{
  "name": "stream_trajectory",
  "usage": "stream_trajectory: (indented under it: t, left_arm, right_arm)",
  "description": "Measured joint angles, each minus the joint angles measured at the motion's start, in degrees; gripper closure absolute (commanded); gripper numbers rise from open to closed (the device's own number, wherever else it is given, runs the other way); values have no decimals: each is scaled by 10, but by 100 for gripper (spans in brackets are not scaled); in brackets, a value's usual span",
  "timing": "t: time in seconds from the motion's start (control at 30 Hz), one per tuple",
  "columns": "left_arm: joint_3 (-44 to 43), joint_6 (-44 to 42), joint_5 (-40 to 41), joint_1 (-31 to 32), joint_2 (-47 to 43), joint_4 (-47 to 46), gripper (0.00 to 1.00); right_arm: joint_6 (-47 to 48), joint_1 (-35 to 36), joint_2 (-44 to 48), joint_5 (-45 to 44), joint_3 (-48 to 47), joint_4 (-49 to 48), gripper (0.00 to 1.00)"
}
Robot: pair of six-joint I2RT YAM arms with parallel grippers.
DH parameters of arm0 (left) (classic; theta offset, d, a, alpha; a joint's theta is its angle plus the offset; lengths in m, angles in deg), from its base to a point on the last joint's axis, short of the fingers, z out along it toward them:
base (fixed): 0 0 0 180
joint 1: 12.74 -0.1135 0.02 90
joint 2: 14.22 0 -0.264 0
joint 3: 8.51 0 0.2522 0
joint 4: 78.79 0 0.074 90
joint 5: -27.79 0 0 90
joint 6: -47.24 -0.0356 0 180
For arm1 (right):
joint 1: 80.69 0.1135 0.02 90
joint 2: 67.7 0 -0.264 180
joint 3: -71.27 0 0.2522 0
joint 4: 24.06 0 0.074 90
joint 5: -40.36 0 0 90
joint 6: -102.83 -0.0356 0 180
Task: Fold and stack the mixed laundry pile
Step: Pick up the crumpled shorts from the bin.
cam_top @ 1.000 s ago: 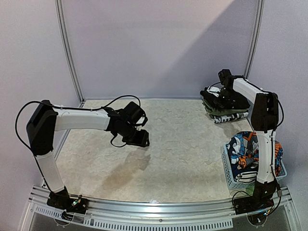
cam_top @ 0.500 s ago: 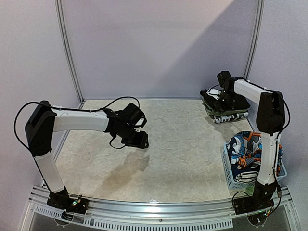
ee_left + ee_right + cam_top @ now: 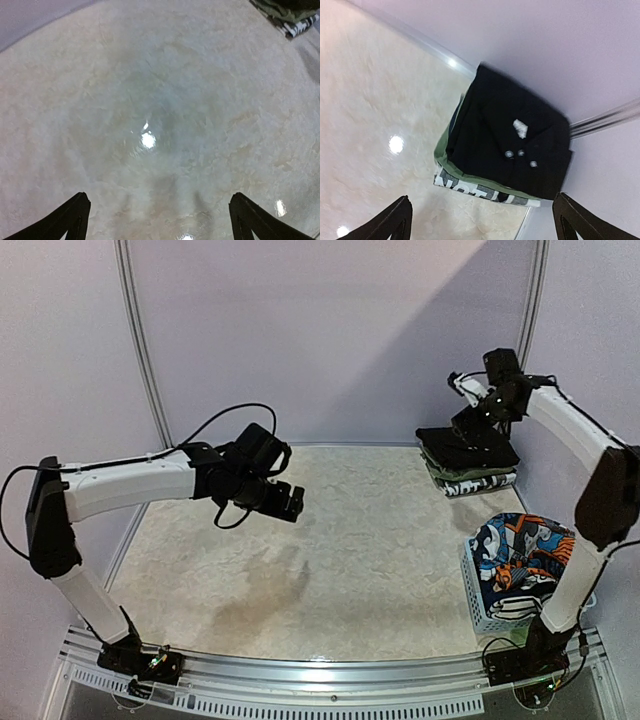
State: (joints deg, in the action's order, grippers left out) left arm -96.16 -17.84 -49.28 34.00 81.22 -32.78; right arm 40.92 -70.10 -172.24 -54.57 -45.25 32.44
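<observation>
At the near right edge of the table [image 3: 380, 570], just beside the right arm's base, you have the pale blue lattice basket [image 3: 478, 608]. The cartoon-print garment [image 3: 520, 545], orange, blue and white, is heaped in it and rises above the rim. The right arm's upright link crosses in front of it.

Mid-table, left side: the left gripper [image 3: 288, 502] hangs above the bare surface at the end of a long reach, its shadow on the tabletop below and nearer you. On your left wrist view the two fingers [image 3: 70, 217] sit at the bottom corners, spread wide. Only pale tabletop shows between them. It holds nothing.

Far right, close to the back wall [image 3: 330, 340]: a three-layer stack.
- Top: the black garment [image 3: 465, 445], lying flat and roughly squared. The right wrist view shows three small buttons and a white tag on it.
- Middle: the olive-green cloth [image 3: 478, 473], a thin edge showing along the front and left.
- Bottom: the black-and-white printed piece [image 3: 470, 487], its lettered edge sticking out toward you.

The right gripper [image 3: 482, 200] hovers over this stack, clear of it, pointing down at the black top layer. Its fingers [image 3: 395, 220] stand wide apart at the frame corners, empty.
</observation>
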Motion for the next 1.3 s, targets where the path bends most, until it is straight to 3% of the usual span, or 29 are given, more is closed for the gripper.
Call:
stream_trajectory:
  t: [0.23,0.33,0.43,0.6,0.77,0.93,1.17,1.3]
  left_arm:
    - [-12,-32,150,0,-78,-6,0]
    - [35,-31,175,0,-120,-41,1]
    - [65,-37,168,0,-133,-54,1]
    - [66,-55,118,0,-118,-58,13]
    - [70,-69,65,2,-114,-67,16]
    - [88,-69,36,5,-114,-77,17]
    - [94,-71,20,7,-114,-80,19]
    - [97,-76,18,8,-114,-82,20]
  right_arm:
    - [-87,-6,190,39,67,25,1]
    - [-99,-40,241,88,117,76,1]
    - [-84,-97,283,101,183,130,4]
    - [-10,-169,319,86,263,228,13]
    - [60,-228,296,80,273,303,14]
    - [101,-268,247,50,278,311,15]
    - [136,-293,194,20,278,303,37]
    - [146,-293,171,21,278,311,66]
